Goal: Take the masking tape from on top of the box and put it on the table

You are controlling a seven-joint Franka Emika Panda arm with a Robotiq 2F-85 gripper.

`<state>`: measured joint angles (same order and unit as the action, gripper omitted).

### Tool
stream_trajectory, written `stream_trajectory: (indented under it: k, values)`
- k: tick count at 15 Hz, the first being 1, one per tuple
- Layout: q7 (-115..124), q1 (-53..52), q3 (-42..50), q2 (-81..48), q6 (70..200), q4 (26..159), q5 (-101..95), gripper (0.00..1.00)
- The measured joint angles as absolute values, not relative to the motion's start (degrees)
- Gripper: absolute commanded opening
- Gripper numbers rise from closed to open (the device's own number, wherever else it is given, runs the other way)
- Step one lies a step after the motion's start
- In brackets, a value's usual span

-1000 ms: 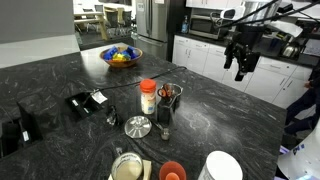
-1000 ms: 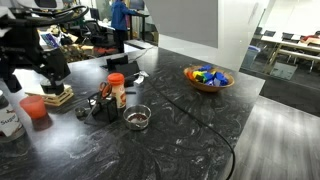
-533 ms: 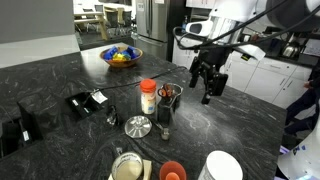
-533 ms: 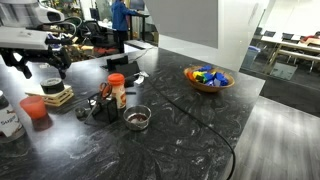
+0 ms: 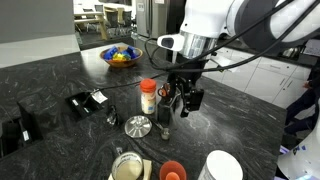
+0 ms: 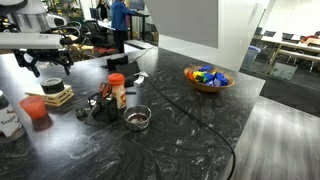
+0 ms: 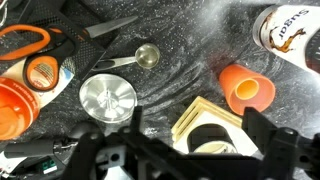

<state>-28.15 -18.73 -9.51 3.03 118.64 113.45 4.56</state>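
Masking tape [image 5: 114,168]: you see it lying on the box [image 7: 200,108], just beside the orange cup [image 7: 247,90].
Fingers [image 7: 270,150]: yours stand wide apart, empty, above the desk [image 7: 190,40] near that cup.

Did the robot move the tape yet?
Not yet. Nothing is done: the masking tape lies on the box. In hand: the open pincer hangs empty above the table, near them. Left: grab the tape, lift it and set it on the table.
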Motion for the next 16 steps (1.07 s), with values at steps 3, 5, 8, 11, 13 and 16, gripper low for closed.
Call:
stream_trajectory:
  k: [3, 5, 8, 11, 13, 16]
  values:
    - [-28.1, -18.7, -9.6, 3.0, 118.6, 113.5, 4.6, 1.00]
    - [-27.3, -18.6, -9.7, 2.8, 119.6, 113.5, 4.9, 1.00]
    - [-26.1, -18.6, -10.3, 2.0, 124.2, 113.5, 4.6, 1.00]
    - [-26.2, -18.7, -12.1, -0.3, 127.9, 113.0, 3.7, 1.00]
    - [-26.5, -18.9, -13.7, -3.4, 129.5, 111.4, 1.5, 1.00]
    - [-26.8, -19.0, -15.5, -8.1, 132.2, 107.6, -1.6, 1.00]
